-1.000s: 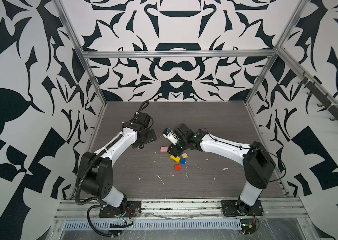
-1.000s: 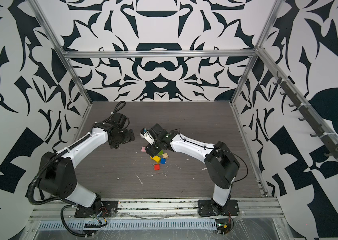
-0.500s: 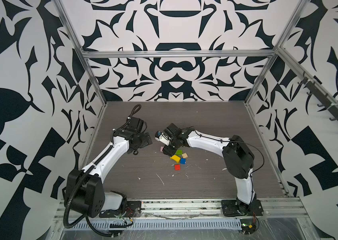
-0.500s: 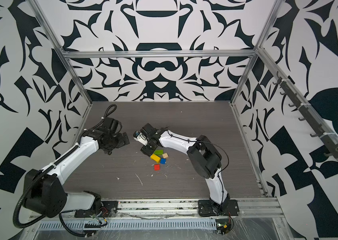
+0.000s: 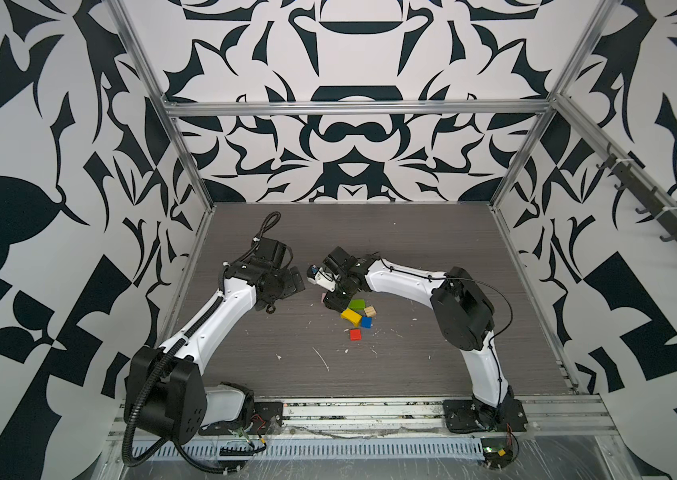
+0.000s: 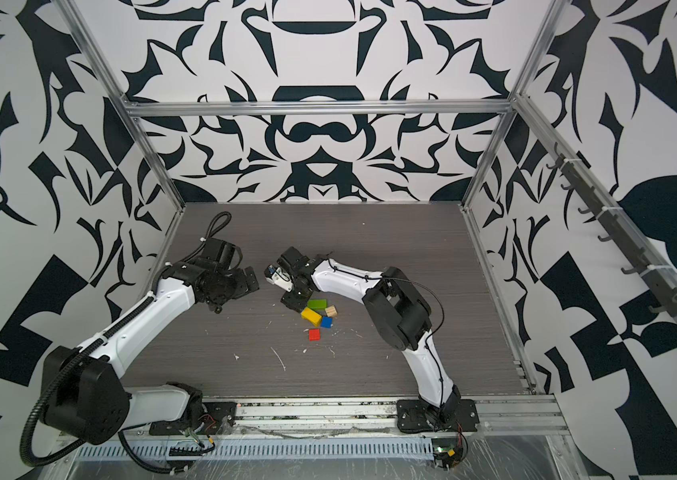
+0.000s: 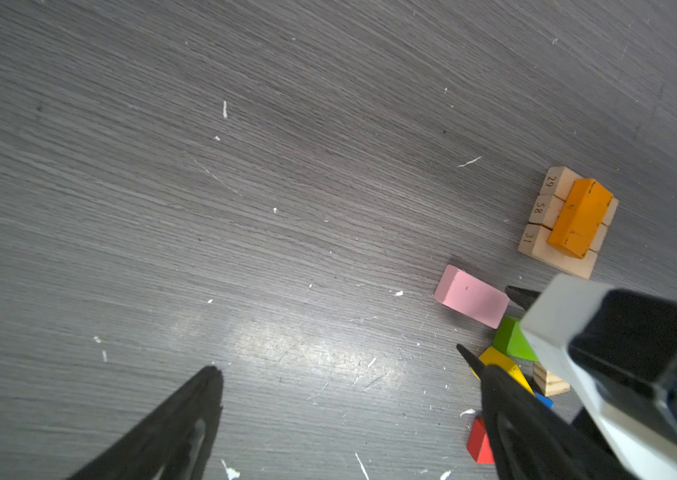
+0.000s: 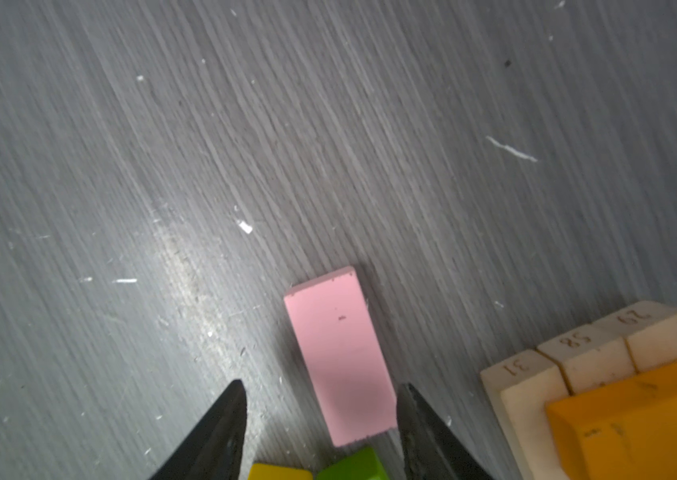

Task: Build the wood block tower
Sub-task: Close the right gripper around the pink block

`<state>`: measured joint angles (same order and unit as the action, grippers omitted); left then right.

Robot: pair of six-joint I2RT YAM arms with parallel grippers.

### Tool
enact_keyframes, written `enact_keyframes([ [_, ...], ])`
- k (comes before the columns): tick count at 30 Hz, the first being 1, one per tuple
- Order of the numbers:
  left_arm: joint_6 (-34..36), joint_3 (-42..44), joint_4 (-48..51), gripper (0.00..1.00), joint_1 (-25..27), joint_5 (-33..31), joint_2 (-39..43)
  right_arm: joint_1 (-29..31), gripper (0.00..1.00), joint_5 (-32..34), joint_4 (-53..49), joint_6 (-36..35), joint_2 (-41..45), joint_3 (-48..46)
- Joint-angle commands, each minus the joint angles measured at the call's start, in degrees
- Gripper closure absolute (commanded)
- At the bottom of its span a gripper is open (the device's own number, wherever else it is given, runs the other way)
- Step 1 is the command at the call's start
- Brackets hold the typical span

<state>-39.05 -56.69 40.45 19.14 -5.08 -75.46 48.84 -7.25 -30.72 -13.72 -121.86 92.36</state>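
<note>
The pink block (image 8: 339, 353) lies flat on the table between the fingers of my right gripper (image 8: 322, 384), which is open and straddles its near end. One finger stands almost against the block's side; the other is well clear of it. Beside it, three tan bars (image 8: 586, 353) lie side by side with the orange block (image 8: 640, 424) on top. The green (image 5: 356, 304), yellow (image 5: 351, 316), blue (image 5: 366, 321) and red (image 5: 355, 334) blocks and the plain cube (image 5: 369, 310) lie loose. My left gripper (image 7: 337, 359) hangs open over bare table.
The right arm's wrist camera housing (image 7: 619, 365) shows close beside the left gripper. White scuffs and chips (image 5: 322, 359) dot the grey table. Patterned walls with metal posts (image 5: 187, 166) enclose the table on three sides.
My right gripper has shifted slightly left over the pink block and its jaws have narrowed. The left arm has drawn back and folded lower, its gripper still open.
</note>
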Motion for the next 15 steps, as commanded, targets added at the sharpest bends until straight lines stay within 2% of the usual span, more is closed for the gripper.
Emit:
enact_keyframes([
  [1, -0.68, 1.24, 0.0, 0.01, -0.25, 0.58, 1.39, 0.16, 0.4, 0.7, -1.38, -0.79, 0.51, 2.55],
  [15, -0.94, 1.91, -1.36, 0.01, -0.24, 1.21, 1.81, 0.51, 0.51, 0.22, -1.76, -0.33, -1.53, 2.89],
])
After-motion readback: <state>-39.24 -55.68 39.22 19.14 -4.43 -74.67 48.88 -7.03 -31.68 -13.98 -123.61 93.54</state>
